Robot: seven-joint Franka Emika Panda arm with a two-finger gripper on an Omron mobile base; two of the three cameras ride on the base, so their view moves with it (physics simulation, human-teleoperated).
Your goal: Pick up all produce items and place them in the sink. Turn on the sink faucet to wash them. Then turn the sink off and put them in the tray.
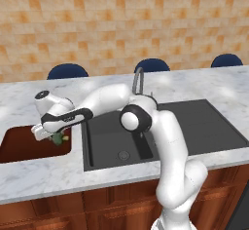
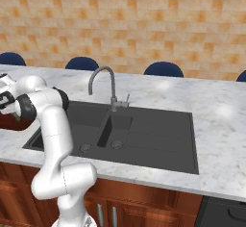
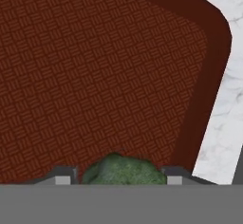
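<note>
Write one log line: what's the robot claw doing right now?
claw: shut on broccoli | place: over tray | step: about to drop it

Your arm (image 1: 168, 141) is built of glossy white, rounded shells — thick tubular links that swell at each bend. Dark charcoal shows at the joints: a round black collar rings the elbow cap (image 1: 132, 119), and a black band wraps the forearm near the wrist (image 1: 68, 118). In the right base view the same dark cuff (image 2: 26, 108) breaks the white. The gripper (image 1: 41, 134) is pale grey-white — with small dark fingertips (image 3: 64, 175).
</note>
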